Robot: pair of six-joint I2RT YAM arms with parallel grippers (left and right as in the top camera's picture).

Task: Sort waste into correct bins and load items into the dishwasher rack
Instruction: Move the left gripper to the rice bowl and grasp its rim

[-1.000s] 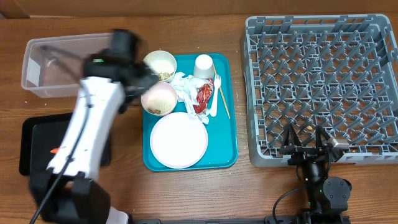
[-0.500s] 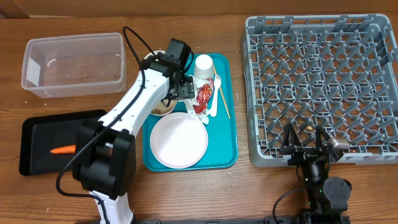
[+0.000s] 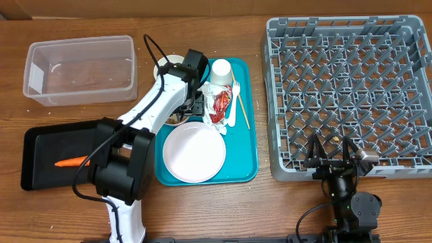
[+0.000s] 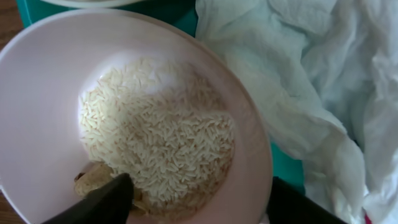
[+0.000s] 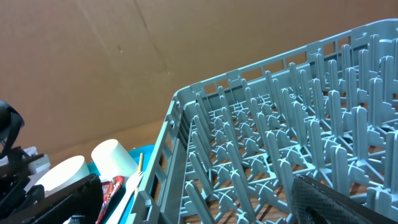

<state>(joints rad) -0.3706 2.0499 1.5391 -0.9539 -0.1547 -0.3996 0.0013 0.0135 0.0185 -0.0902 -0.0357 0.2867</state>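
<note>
A pale pink bowl (image 4: 37, 106) holding pale rice (image 4: 155, 137) fills the left wrist view. My left gripper (image 4: 199, 208) is open, one finger inside the bowl by a brown scrap and the other outside its rim. Overhead, the left gripper (image 3: 192, 101) is over this bowl (image 3: 174, 119) on the teal tray (image 3: 251, 135). Crumpled napkins (image 3: 202, 94) and a red wrapper (image 3: 217, 104) lie beside it. The tray also holds a second bowl (image 3: 162, 65), cup (image 3: 221, 71), plate (image 3: 194, 152), fork (image 3: 234, 101) and chopstick (image 3: 241, 108). A carrot (image 3: 71, 162) lies in the black tray (image 3: 34, 145). My right gripper (image 3: 334, 158) is open at the grey rack's (image 3: 351, 88) near edge.
The clear tub (image 3: 79, 67) stands at the back left. The left arm stretches from the front left across the black tray's right side to the teal tray. The rack takes up the right half of the table.
My left arm has swung right from above the black tray and tub to the teal tray and come down on the rice bowl. The right arm has not moved.
</note>
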